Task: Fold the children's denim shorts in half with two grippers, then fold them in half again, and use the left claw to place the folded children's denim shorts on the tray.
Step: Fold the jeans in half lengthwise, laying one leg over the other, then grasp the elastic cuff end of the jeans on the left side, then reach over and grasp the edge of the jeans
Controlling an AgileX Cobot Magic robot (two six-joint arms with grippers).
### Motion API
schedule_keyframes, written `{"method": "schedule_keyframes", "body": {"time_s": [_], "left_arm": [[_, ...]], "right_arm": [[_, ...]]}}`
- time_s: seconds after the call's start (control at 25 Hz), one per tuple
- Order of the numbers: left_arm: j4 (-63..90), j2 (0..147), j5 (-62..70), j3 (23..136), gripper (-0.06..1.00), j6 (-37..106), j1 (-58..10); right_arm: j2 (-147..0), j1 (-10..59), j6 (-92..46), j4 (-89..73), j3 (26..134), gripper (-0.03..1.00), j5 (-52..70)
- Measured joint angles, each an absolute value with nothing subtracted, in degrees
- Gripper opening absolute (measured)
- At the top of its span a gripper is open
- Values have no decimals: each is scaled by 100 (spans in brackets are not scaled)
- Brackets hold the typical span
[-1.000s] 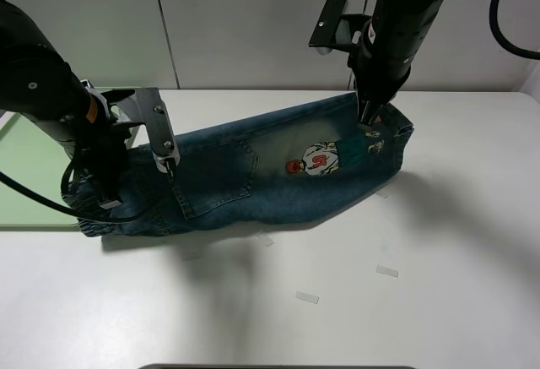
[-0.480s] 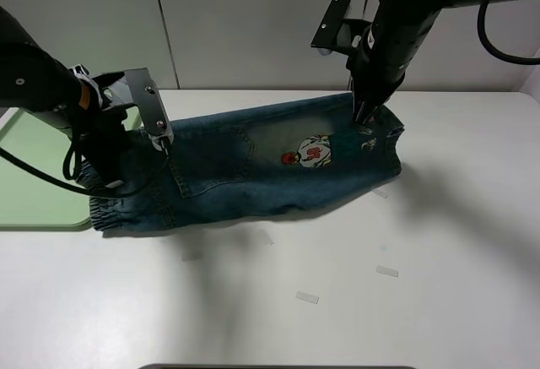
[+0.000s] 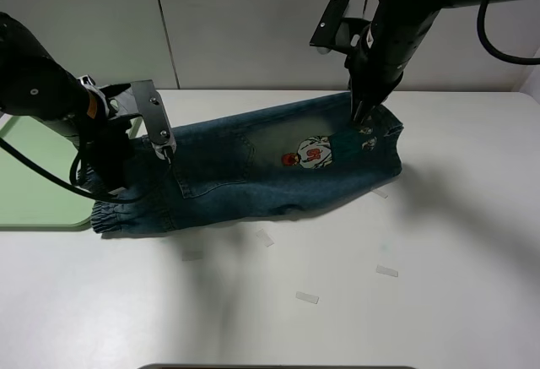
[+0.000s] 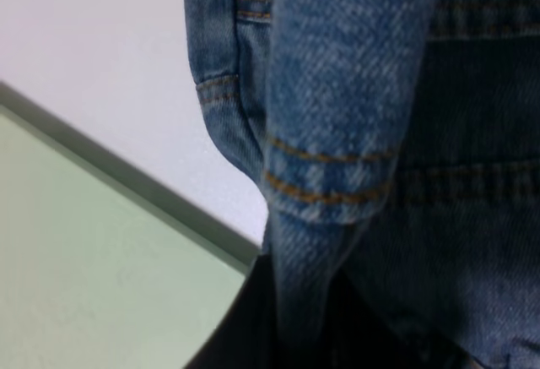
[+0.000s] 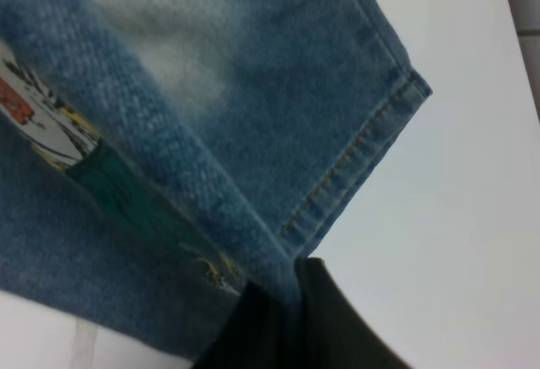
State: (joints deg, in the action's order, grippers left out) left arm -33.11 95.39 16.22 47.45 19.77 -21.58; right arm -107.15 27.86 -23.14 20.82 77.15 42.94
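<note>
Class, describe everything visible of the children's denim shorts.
The children's denim shorts are dark blue washed denim with orange stitching, pale bleached patches, a back pocket, a gathered waistband and a cartoon figure patch. They lie folded on the white table, one end near the green tray. The left pincer pinches that end, the right pincer the far hem.

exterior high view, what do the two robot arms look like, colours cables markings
Both arms are bulky and black. The left arm carries a flat silver plate with visible screws, a small orange sticker and a looping black cable. The right arm has an angled grey bracket on its side and a thick black cable curving off it.
</note>
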Motion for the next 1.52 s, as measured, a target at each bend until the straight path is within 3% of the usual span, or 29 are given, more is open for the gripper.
{"method": "schedule_keyframes", "body": {"time_s": [0.08, 0.16, 0.2, 0.24, 0.36, 0.92, 1.16, 1.52], "left_arm": [[-3339, 9539, 1745, 4745, 21, 1964, -2147], [-3359, 9539, 1816, 4745, 51, 1876, -2128], [-3364, 9539, 1774, 4745, 69, 1826, -2121], [-3364, 9539, 1728, 4745, 79, 1788, -2121], [-3364, 9539, 1603, 4745, 94, 1758, -2121], [-3247, 9539, 1640, 4745, 99, 1524, -2113], [-2364, 9208, 3100, 5146, 99, 1447, -2103], [-1670, 7527, 5310, 5568, 99, 767, -2103]], "right_arm": [[-10715, 2770, -2280, 2153, 7715, 25, 4283], [-10715, 2752, -2109, 2214, 7715, 53, 4210], [-10715, 2752, -2035, 2241, 7715, 60, 4194], [-10715, 2752, -1993, 2271, 7715, 63, 4194], [-10715, 2752, -1958, 2314, 7715, 68, 4192], [-10715, 2752, -1950, 2233, 7715, 69, 4187], [-10696, 2752, -1943, 1839, 7715, 69, 4309], [-10298, 2752, -1897, 857, 7715, 69, 4986]]}}
